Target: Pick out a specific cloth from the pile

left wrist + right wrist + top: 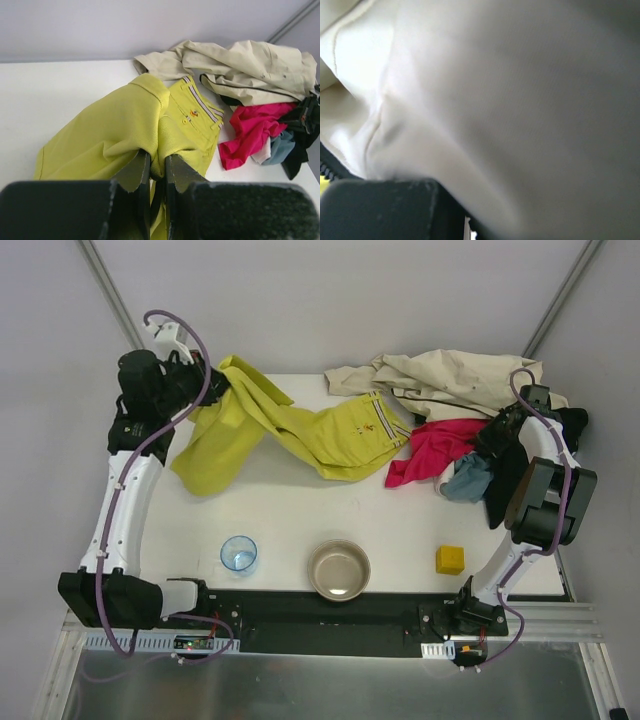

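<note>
Soft, perhaps knitted yellow-green cloth [110,135] bunches, pinched between left fingers [134,174].

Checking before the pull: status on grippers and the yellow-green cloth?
Left gripper shut on yellow-green cloth. Right gripper shut at pile. Its far end touches beige cloth.

Top external: overhead, whole table [300,525].
Left wrist: raised, facing the pile [250,120], shared with overhead.
Right wrist: close against pale fabric [495,100].

robot lab test cell: white table [290,530], plain grey walls [350,300], metal corner struts [110,290], two robot arms [120,510]
</note>
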`<state>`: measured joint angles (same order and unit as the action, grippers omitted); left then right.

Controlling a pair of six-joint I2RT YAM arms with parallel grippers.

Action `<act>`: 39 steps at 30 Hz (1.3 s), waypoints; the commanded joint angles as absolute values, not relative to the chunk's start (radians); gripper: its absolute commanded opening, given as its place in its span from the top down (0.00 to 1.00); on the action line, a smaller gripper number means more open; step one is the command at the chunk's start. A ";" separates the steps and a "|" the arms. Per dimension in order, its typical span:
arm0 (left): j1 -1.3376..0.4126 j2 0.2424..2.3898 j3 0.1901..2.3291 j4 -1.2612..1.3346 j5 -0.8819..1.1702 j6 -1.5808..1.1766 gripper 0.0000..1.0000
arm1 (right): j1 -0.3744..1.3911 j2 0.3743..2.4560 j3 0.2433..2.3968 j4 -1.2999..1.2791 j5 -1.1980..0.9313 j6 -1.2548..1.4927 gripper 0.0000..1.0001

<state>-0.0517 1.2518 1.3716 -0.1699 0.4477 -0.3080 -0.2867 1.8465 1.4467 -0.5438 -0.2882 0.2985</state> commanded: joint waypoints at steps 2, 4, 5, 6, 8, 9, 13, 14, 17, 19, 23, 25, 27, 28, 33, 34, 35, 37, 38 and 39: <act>0.081 1.181 1.491 -0.155 0.512 -0.319 1.00 | -0.328 1.796 1.447 -0.508 -0.245 0.322 0.99; 0.147 1.160 1.497 -0.173 0.515 -0.321 1.00 | -0.328 1.796 1.447 -0.505 -0.250 0.322 0.99; 0.181 1.149 1.497 -0.179 0.518 -0.319 1.00 | -0.328 1.798 1.447 -0.505 -0.253 0.322 0.99; 0.216 1.140 1.497 -0.186 0.525 -0.318 1.00 | -0.328 1.799 1.447 -0.505 -0.255 0.322 0.99; 0.283 1.124 1.509 -0.213 0.547 -0.313 1.00 | -0.328 1.799 1.445 -0.503 -0.258 0.322 0.99; 0.314 1.123 1.517 -0.225 0.560 -0.310 1.00 | -0.328 1.799 1.443 -0.500 -0.259 0.322 0.99; 0.438 1.112 1.551 -0.262 0.603 -0.311 1.00 | -0.325 1.802 1.437 -0.489 -0.271 0.324 0.99; 0.451 1.111 1.560 -0.267 0.604 -0.311 1.00 | -0.324 1.805 1.436 -0.488 -0.273 0.325 0.99; 0.454 1.137 1.588 -0.264 0.662 -0.351 1.00 | -0.321 1.805 1.434 -0.482 -0.276 0.325 0.99; 0.451 1.176 1.600 -0.241 0.750 -0.400 1.00 | -0.316 1.807 1.431 -0.479 -0.279 0.325 0.99; 0.346 1.239 1.586 -0.215 0.758 -0.394 1.00 | -0.304 1.812 1.427 -0.472 -0.284 0.325 0.99; 0.267 1.268 1.571 -0.215 0.724 -0.370 1.00 | -0.299 1.813 1.430 -0.472 -0.285 0.322 0.99; 0.200 1.310 1.556 -0.213 0.698 -0.359 1.00 | -0.298 1.812 1.427 -0.472 -0.285 0.321 0.99; 0.166 1.336 1.551 -0.213 0.689 -0.356 1.00 | -0.298 1.812 1.427 -0.472 -0.285 0.319 0.99; 0.026 1.474 1.514 -0.206 0.635 -0.333 1.00 | -0.293 1.815 1.425 -0.472 -0.291 0.316 0.99; 0.003 1.498 1.502 -0.204 0.626 -0.331 1.00 | -0.291 1.815 1.425 -0.472 -0.293 0.316 0.99; 0.002 1.528 1.487 -0.199 0.611 -0.330 1.00 | -0.290 1.815 1.424 -0.471 -0.295 0.314 0.99; -0.060 1.578 1.454 -0.190 0.591 -0.331 1.00 | -0.290 1.815 1.420 -0.471 -0.296 0.313 0.99; -0.084 1.604 1.430 -0.184 0.583 -0.336 1.00 | -0.290 1.816 1.420 -0.469 -0.298 0.313 0.99; -0.106 1.624 1.411 -0.175 0.571 -0.342 1.00 | -0.288 1.818 1.419 -0.471 -0.298 0.311 0.99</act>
<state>-0.0345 1.5700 1.4673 -0.2451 0.6147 -0.3473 -0.2825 1.8465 1.4250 -0.5034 -0.3225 0.2989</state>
